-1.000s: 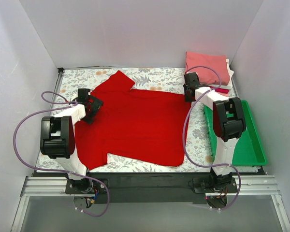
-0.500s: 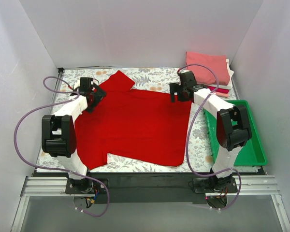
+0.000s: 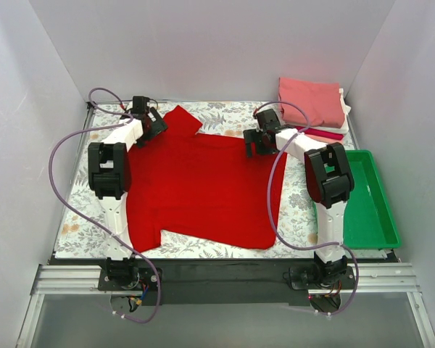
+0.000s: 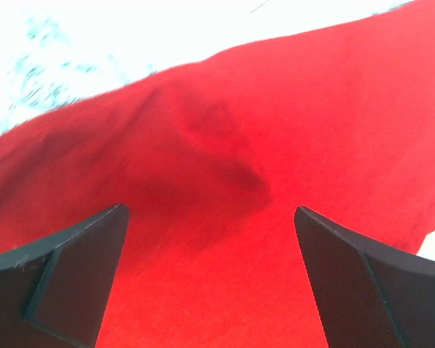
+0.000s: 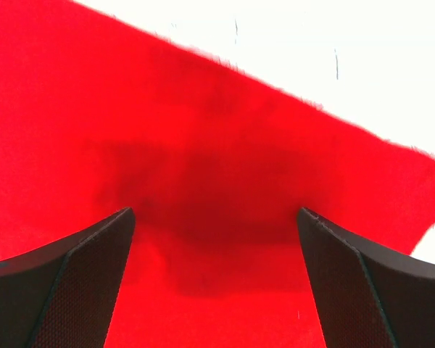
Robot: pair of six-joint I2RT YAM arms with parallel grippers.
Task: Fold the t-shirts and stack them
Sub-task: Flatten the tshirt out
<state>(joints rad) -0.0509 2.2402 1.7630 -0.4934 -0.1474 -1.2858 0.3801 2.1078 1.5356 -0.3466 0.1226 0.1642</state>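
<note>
Top view: the red shirt [image 3: 203,185] lies flat at the centre of the counter [image 3: 225,112]. The left tool [image 3: 151,123] is upper left and the right tool [image 3: 255,139] upper centre, both at the shirt's far edge. The folded stack [image 3: 312,101] sits upper right and the green tray [image 3: 377,217] right.

Left wrist view: the tool gapes wide over a ridge of cloth, holding nothing.

Right wrist view: likewise wide and empty. A shallow pinch could slip, and the right arm's cable [image 3: 270,203] might drag the cloth.

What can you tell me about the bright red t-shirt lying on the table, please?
It is a plain bright red t-shirt of soft cloth, unfolded and spread nearly flat on the floral table cover, one short sleeve pointing toward the far edge. A shallow wrinkle shows in the left wrist view. The left gripper and right gripper hang open over its far edge; whether they touch it cannot be told.
</note>
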